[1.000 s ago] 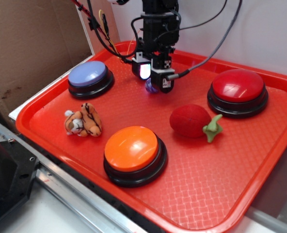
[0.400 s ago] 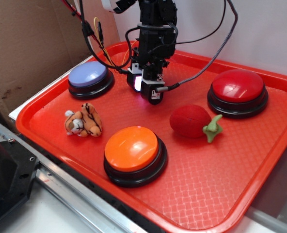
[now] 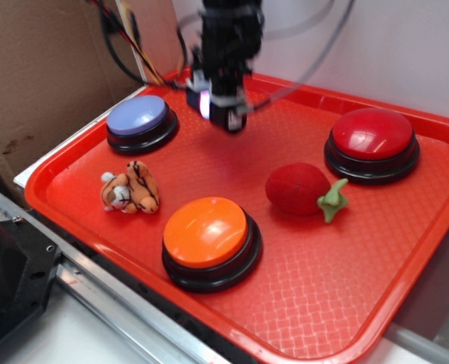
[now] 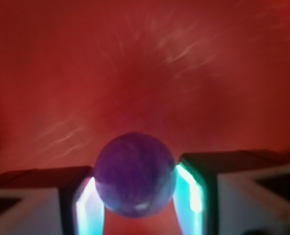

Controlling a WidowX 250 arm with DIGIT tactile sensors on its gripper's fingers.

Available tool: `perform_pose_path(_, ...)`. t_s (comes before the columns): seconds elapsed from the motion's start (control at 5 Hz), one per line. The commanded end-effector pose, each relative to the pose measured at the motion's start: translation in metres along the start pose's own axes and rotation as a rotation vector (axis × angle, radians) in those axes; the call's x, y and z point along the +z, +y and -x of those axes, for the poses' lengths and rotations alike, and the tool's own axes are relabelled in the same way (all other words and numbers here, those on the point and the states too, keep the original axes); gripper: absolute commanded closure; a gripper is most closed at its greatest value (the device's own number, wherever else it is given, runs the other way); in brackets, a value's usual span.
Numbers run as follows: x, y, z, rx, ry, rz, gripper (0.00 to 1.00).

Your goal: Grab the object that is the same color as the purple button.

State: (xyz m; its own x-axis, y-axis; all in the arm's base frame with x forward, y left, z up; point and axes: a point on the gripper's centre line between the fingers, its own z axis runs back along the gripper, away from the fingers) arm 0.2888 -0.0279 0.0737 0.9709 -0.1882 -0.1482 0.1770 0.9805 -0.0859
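Arm blurred over the tray (image 3: pixel 73 155), ball (image 4: pixel 135 175) hidden outside, gripper (image 4: pixel 135 196) upright, fingers (image 4: pixel 86 205) pinching the ball.

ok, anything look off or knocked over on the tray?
Nothing stands out. The three buttons sit flat on the tray, the tiger and strawberry lie loose between them, nothing spilled or damaged. The claw is shut on the purple ball, gripped centrally between both fingers. Only oddity is motion blur on the arm.
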Motion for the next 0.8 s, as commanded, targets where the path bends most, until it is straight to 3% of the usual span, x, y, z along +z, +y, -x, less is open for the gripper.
perform_pose_path(0.0, 0.104, -0.034, 0.052, 0.389, -0.198, 0.016, 1.00)
perform_pose_path(0.2, 0.150, -0.037, 0.075, 0.368, -0.256, 0.055, 1.00)
perform_pose_path(0.4, 0.196, -0.047, 0.094, 0.344, -0.306, 0.041, 1.00)
perform_pose_path(0.6, 0.214, -0.053, 0.102, 0.300, -0.341, 0.020, 1.00)
